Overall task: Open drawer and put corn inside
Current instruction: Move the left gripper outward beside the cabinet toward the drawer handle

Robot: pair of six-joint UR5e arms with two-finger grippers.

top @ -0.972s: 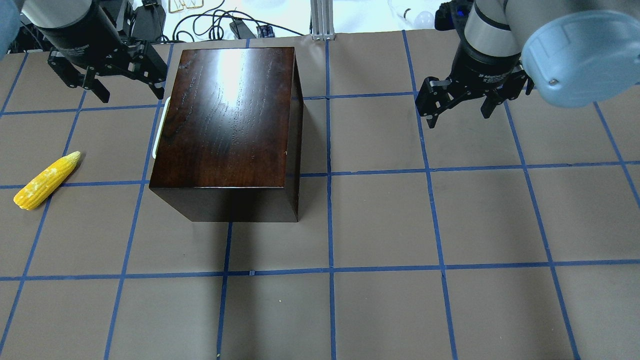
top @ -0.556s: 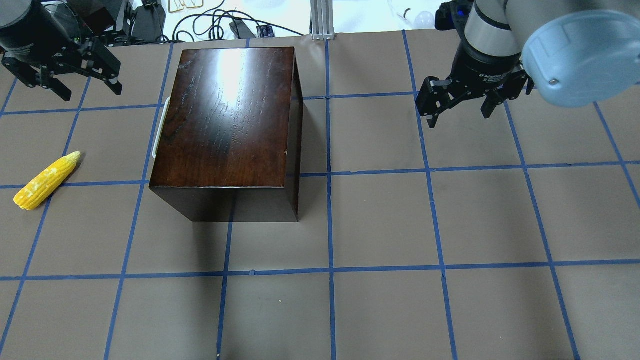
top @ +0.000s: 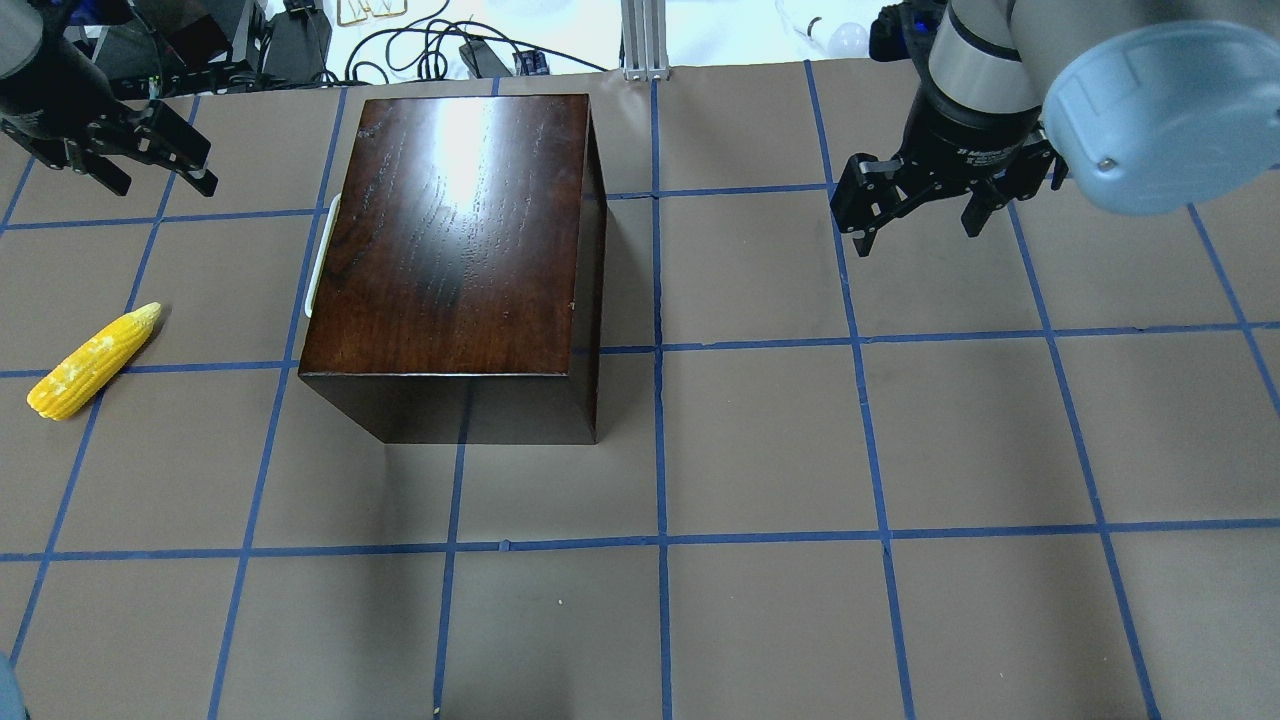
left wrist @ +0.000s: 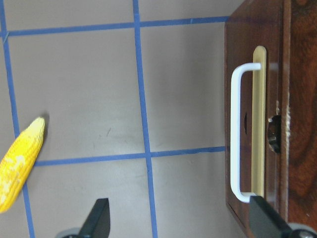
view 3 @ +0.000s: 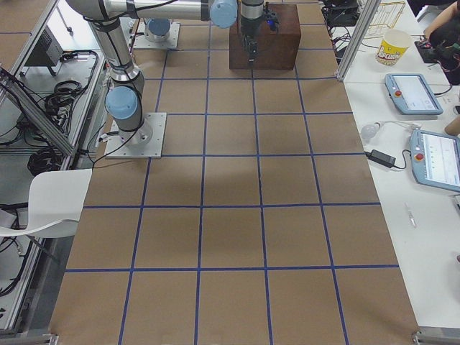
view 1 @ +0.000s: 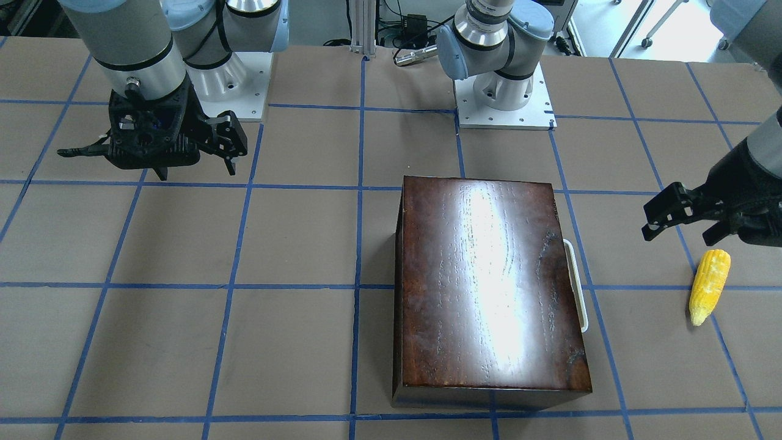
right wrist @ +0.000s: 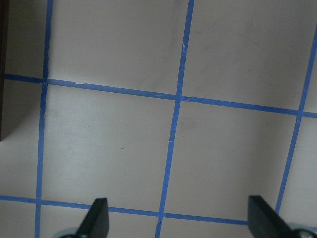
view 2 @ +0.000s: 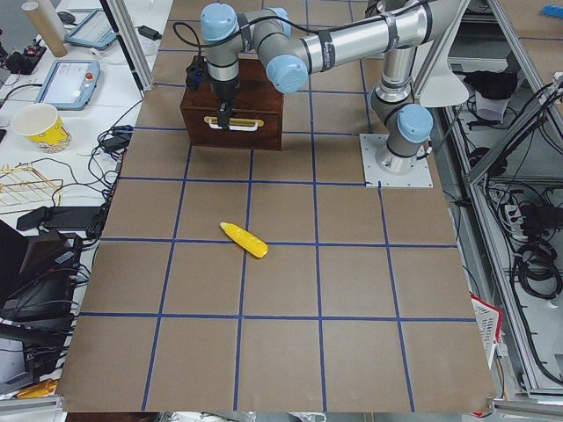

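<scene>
Taped brown tabletop (top: 760,450). Left gripper (top: 160,180), jaws spread, empty, has slid outward to box's (top: 450,230) ten o'clock, probably squaring to handle (top: 318,255); drawer (left wrist: 275,89) unopened.

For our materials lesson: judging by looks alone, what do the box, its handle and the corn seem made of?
Box: wood, dark glossy varnish; grain lines and glare show. Handle: smooth white, plastic or painted metal, unclear. Corn: likely plastic toy, evenly yellow with pale patches.

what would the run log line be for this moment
drawer: shut | corn: lying on table, not held | left gripper: open, empty | right gripper: open, empty
</scene>
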